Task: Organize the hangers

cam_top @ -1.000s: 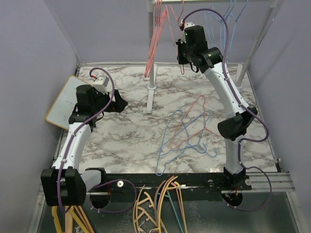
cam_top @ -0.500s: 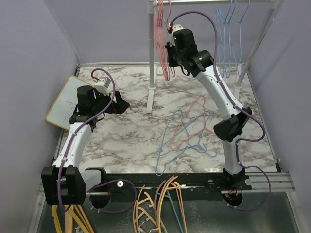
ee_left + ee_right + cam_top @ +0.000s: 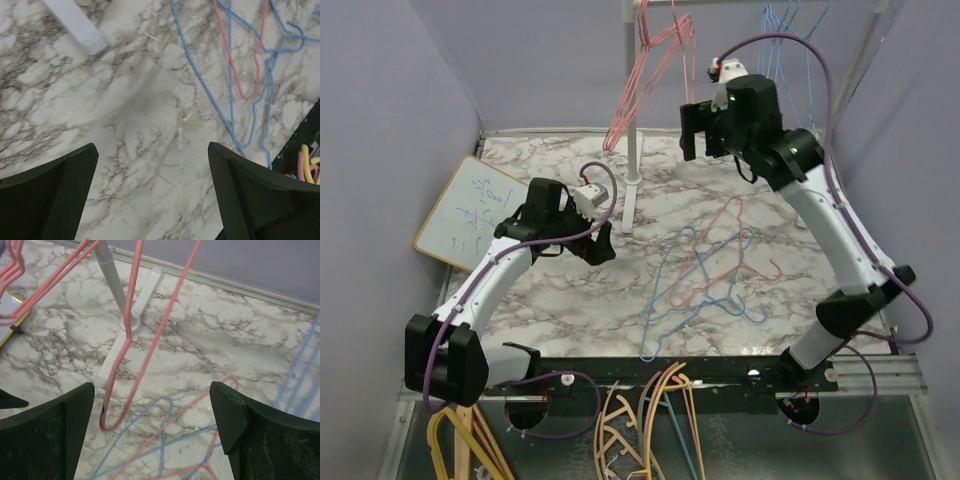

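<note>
Several red hangers (image 3: 642, 85) hang from the rack's rail at the top left and swing out at an angle; blue hangers (image 3: 800, 40) hang at the top right. A tangled pile of blue and red hangers (image 3: 705, 270) lies on the marble table. My right gripper (image 3: 692, 135) is open, high up beside the red ones; a red hanger (image 3: 129, 335) dangles free ahead of the right gripper (image 3: 151, 385), and nothing is in its jaws. My left gripper (image 3: 600, 245) is open over bare marble, left of the pile. Near the left gripper (image 3: 151, 146), the hangers (image 3: 235, 75) lie ahead to the right.
The rack's grey pole (image 3: 631, 110) and white foot (image 3: 630, 205) stand at the table's centre back. A whiteboard (image 3: 470, 210) leans at the left edge. Thick yellow and orange hangers (image 3: 650, 420) hang below the black front rail (image 3: 660, 368).
My right gripper has opened, let go of a red hanger on the rail and drawn back to the right. The left arm has swung right toward the pile. The red hangers swing.
</note>
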Controlling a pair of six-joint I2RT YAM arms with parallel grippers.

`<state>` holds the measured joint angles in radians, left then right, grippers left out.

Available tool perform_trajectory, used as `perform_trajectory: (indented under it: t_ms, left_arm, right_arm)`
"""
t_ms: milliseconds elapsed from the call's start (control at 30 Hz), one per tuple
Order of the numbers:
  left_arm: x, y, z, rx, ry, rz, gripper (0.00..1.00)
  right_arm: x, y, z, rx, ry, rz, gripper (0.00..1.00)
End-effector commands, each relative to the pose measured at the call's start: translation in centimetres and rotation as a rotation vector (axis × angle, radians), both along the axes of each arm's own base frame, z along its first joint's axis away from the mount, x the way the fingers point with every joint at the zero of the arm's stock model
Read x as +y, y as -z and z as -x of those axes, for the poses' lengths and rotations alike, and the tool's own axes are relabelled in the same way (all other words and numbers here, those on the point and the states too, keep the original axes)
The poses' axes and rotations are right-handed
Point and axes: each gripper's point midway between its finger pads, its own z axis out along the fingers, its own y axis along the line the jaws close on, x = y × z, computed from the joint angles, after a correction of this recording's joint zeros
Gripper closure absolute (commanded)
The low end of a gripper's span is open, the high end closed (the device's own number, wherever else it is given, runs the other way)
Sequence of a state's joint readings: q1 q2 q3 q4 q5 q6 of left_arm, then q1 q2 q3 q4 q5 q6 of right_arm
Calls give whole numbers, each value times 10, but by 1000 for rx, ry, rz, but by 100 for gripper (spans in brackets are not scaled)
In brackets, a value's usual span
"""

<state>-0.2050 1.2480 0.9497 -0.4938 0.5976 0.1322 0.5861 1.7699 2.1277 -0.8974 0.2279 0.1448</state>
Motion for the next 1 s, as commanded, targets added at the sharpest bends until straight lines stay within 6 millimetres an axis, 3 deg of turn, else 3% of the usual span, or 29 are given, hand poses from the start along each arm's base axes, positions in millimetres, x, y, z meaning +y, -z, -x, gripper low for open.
perform_trajectory:
  t_ms: [0,67,267,400,500,700,967]
  left_arm:
    - [-27,-2,34,0,148,-18,1]
    - [-33,4,37,48,164,-9,1]
    - [-68,13,27,79,217,-55,1]
    - [-113,3,21,67,284,-36,1]
    - [-151,2,18,46,332,-50,1]
    - [-196,42,-32,27,173,-155,1]
    - [-243,58,-80,-62,80,-147,1]
  right_arm:
    - [-35,-62,64,-142,-4,-142,0]
    - [-51,-67,93,-147,-12,-166,0]
    - [-90,-39,146,-68,47,-173,0]
    - [-129,-33,182,-53,148,-177,0]
    - [-158,-46,200,-89,230,-173,0]
    - [-168,-60,219,-114,237,-245,0]
    - [-194,-68,254,-138,285,-324,0]
